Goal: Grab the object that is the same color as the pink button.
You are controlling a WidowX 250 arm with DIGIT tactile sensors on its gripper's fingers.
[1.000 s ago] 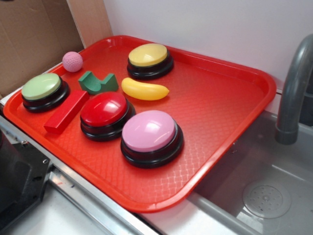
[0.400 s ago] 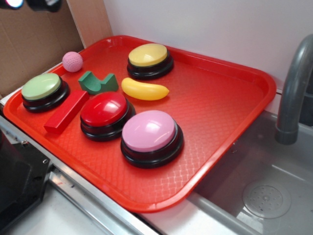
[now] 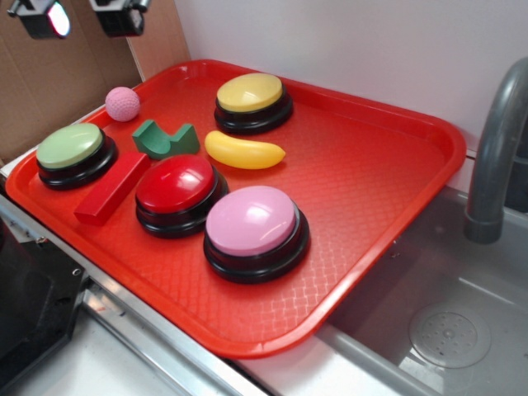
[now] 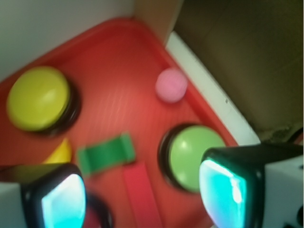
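A small dimpled pink ball (image 3: 122,104) lies near the far left corner of the red tray (image 3: 371,190); the wrist view shows this ball (image 4: 171,85) too, blurred. The large pale-pink dome button (image 3: 254,224) on its black base stands at the tray's front. My gripper (image 3: 81,18) hangs high at the top left of the exterior view, above and behind the ball, well apart from it. In the wrist view the gripper (image 4: 142,195) is open, its two fingertips wide apart with nothing between them.
On the tray also stand a green button (image 3: 73,151), a red button (image 3: 177,190) and a yellow button (image 3: 252,97). A green block (image 3: 163,139), a yellow banana (image 3: 244,152) and a red bar (image 3: 111,188) lie among them. A grey faucet (image 3: 497,157) and sink are at right.
My gripper has come down into the exterior view at the top left, where one second ago it was out of frame. Nothing on the tray has moved.
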